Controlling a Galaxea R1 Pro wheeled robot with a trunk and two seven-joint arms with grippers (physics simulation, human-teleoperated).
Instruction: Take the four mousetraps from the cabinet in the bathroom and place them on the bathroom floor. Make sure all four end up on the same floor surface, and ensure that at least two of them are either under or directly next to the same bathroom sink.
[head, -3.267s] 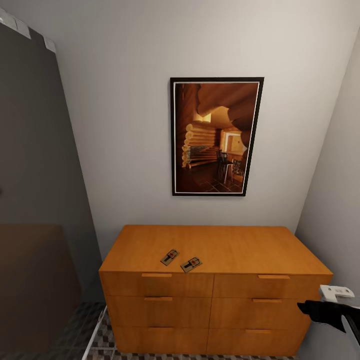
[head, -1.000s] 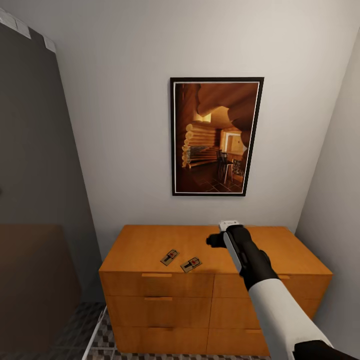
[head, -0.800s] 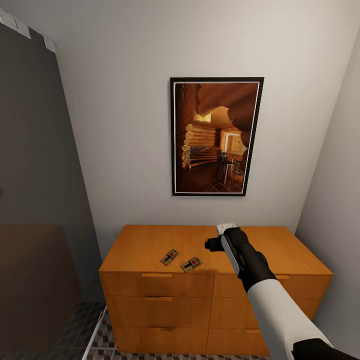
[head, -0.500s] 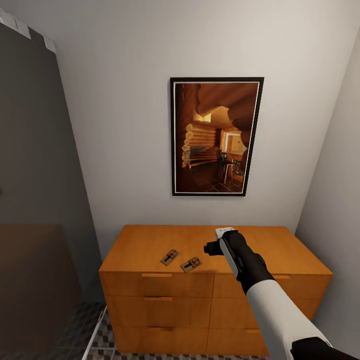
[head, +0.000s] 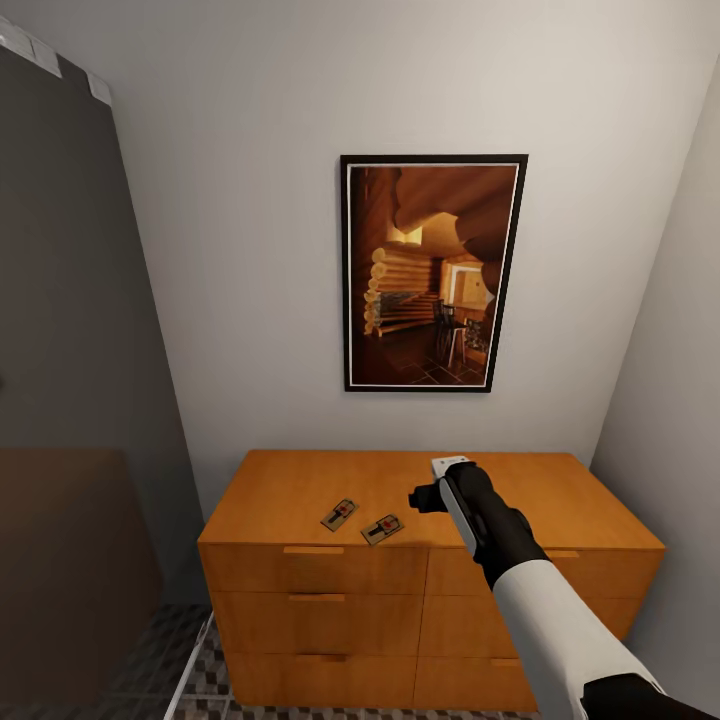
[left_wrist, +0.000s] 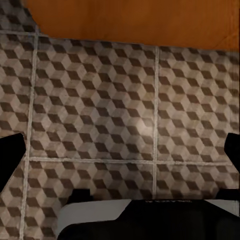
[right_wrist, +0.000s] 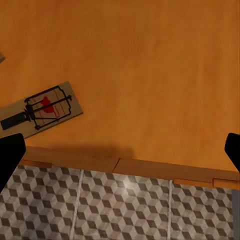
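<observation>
Right gripper hovers, apparently open, over cabinet.

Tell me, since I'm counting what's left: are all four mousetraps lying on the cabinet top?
No, the head view shows two mousetraps on the cabinet top.

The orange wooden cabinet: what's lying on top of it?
Two small brown wooden mousetraps lie near the front edge of the orange-brown wooden cabinet. The right arm's pincer hangs above the top, hiding a patch of it.
</observation>
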